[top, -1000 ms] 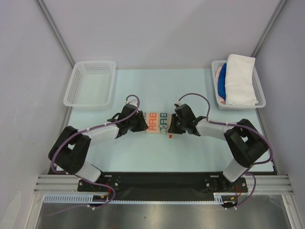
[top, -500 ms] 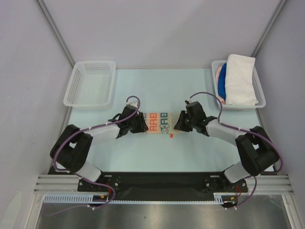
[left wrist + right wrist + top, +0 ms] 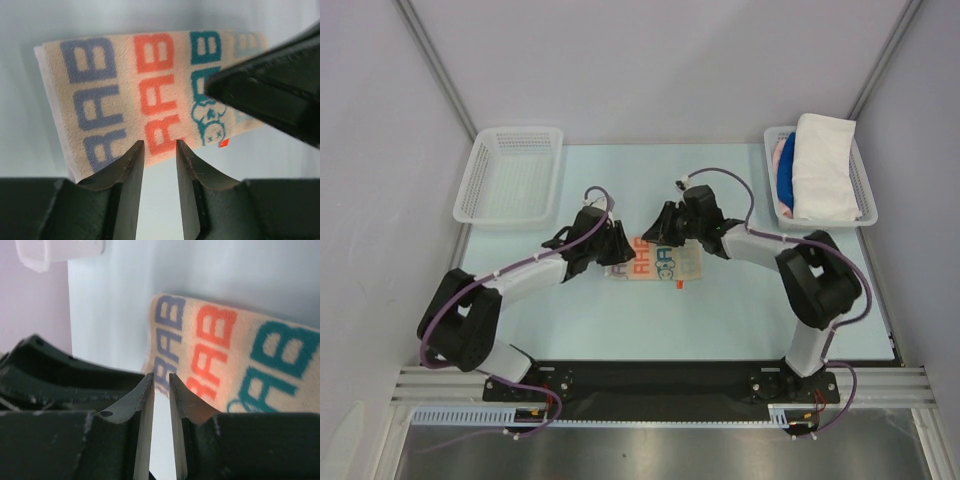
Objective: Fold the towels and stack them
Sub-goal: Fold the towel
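Cream folded cloth towel with orange, teal and grey letters (image 3: pixel 665 265): flat at the centre of the pale counter (image 3: pixel 740 300).
Left gripper (image 3: pixel 157 145): at the towel's left end, jaws slightly apart, nothing clamped.
Right gripper (image 3: pixel 161 376): over the towel's far edge, jaws narrowly apart, nothing between them.
Plain white towel (image 3: pixel 823 165): in the white mesh basket (image 3: pixel 867 200), far right.

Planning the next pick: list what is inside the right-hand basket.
A white towel lies on top, with a blue towel and a pink towel peeking out at its left. Anything beneath the white towel is covered.
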Robot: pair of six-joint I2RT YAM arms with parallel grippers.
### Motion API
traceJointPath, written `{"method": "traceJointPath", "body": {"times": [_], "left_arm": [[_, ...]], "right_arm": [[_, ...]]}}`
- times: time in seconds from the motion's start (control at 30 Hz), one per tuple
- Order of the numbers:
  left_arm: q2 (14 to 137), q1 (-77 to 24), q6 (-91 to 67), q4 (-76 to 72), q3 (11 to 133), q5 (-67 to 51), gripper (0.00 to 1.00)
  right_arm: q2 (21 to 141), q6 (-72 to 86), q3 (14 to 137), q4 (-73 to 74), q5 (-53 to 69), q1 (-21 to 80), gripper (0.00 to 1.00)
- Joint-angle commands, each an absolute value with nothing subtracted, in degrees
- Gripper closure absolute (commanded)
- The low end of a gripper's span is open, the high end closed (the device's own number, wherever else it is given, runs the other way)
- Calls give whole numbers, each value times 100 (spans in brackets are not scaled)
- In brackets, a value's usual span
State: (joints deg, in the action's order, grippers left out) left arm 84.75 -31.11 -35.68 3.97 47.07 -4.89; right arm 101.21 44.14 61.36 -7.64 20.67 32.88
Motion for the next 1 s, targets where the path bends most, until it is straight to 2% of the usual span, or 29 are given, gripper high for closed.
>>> {"method": "traceJointPath", "body": {"times": [0.0,0.2,0.57,0.8,0.97], "left_arm": [[8543,-3085,-3621,334,4501,-493,64],[8903,-3050,-3603,229,4228,-281,69],[9193,-2962,-3683,9,4052,-395,76],[9097,-2953,-3674,26,4139,-466,76],[8991,-2962,-3656,105,4271,-492,75]], "right_arm": [[10860,4974,6538,-1616,2479,3340,78],[11478,5212,6443,-2099,2522,3147,79],[11233,5080,5450,-2259,3207,1908,78],[10179,4790,5318,-1679,2980,2319,76],[10019,4895,5256,-1695,2865,2996,76]]}}
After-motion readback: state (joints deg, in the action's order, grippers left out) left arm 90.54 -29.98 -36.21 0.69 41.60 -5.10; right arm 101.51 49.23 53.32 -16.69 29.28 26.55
